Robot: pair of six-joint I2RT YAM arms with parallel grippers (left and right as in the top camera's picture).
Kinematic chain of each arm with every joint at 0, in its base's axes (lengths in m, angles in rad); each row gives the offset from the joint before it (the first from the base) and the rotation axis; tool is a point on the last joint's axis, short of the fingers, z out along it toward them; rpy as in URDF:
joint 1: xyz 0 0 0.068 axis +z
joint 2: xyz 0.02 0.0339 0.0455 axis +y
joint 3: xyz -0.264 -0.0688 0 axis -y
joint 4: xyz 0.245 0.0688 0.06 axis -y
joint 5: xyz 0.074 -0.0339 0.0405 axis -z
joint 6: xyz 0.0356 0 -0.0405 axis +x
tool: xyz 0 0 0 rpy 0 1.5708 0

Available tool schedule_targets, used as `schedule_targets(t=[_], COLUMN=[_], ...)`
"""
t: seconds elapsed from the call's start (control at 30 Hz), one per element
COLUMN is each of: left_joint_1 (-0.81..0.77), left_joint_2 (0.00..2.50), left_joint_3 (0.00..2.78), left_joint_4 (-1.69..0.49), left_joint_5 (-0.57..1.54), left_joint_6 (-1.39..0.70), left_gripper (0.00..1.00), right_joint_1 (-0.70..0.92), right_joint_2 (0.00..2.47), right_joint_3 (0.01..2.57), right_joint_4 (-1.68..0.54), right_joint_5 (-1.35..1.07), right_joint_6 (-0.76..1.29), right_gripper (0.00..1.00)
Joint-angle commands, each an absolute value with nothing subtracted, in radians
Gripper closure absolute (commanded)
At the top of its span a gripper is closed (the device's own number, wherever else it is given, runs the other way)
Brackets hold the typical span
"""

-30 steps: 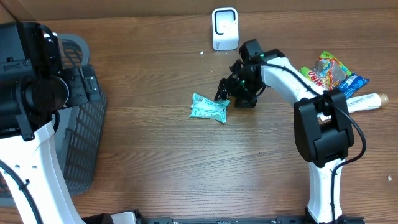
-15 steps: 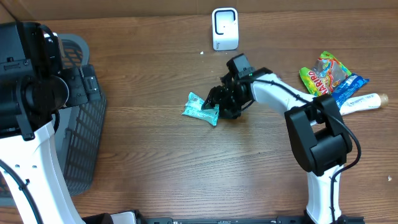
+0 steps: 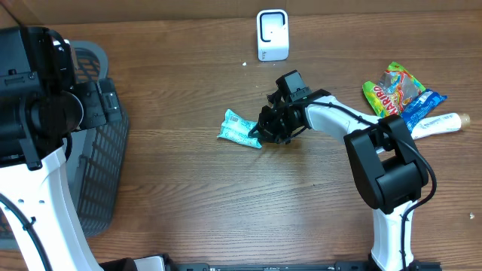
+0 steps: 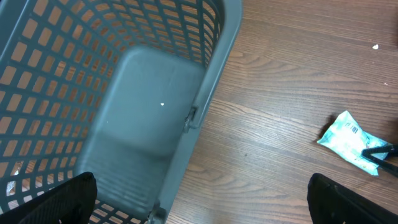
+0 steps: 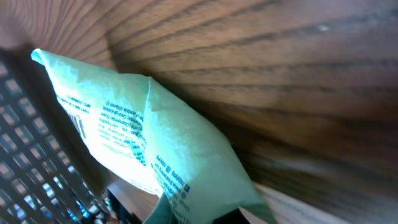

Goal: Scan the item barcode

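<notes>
The brown wooden desk [image 3: 226, 211] fills my overhead view. Nearest on my left, the left fingers [image 4: 65, 200] hang spread wide above the grey mesh basket [image 3: 102, 173], gripping nothing; its slatted wall and floor take up most of that wrist view. Towards the middle of the desk lies the teal packet [image 3: 238, 129], and I can see a barcode [image 4: 352, 129] printed on its upper face. The right fingers [image 3: 261, 135] are pressed together on the packet's right end, pinching its edge. In the right wrist view the packet [image 5: 143, 137] sits right against the lens. Off to the right lie a colourful sweets bag [image 3: 395, 86], a blue wrapper [image 3: 426, 104] and a pale tube [image 3: 443, 123], bunched together. Farthest back stands the white scanner [image 3: 272, 35], well apart from the packet.
</notes>
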State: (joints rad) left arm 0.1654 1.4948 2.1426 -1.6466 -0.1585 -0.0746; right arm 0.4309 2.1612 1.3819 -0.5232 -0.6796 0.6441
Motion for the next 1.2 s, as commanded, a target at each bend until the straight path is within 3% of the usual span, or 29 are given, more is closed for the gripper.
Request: schedule_targets(t=[0.0,0.23,0.5,0.8,1.17], left_joint_1=[0.17,0.17,0.17,0.17,0.17], left_joint_2=[1.499,1.499,1.499,1.499,1.499], left_joint_3=[2.16,2.16,2.16,2.16,2.16], left_joint_4=[-1.645,-1.645,-1.645,-1.645,-1.645], left_joint_5=[-0.164,-0.164,-0.164,-0.164,-0.164], left_joint_6=[-0.064,-0.064,-0.064,-0.064,-0.064], left_gripper=[0.0,0.0,0.0,0.0,0.0], right_joint_1=[0.388,0.321,0.273,0.233,0.212], right_joint_2=[2.207,2.109,1.903,1.664,1.616], right_joint_3=[1.407,1.47,1.47,1.472,1.472], right_joint_4=[-0.529,-0.666,-0.823,-0.894,-0.942], right_joint_5=[-0.632,-0.702,-0.724,-0.746,-0.746], right_joint_6=[0.431,0.073,-0.096,-0.07,-0.049], right_gripper=[0.96,0.96,0.96,0.96,0.96])
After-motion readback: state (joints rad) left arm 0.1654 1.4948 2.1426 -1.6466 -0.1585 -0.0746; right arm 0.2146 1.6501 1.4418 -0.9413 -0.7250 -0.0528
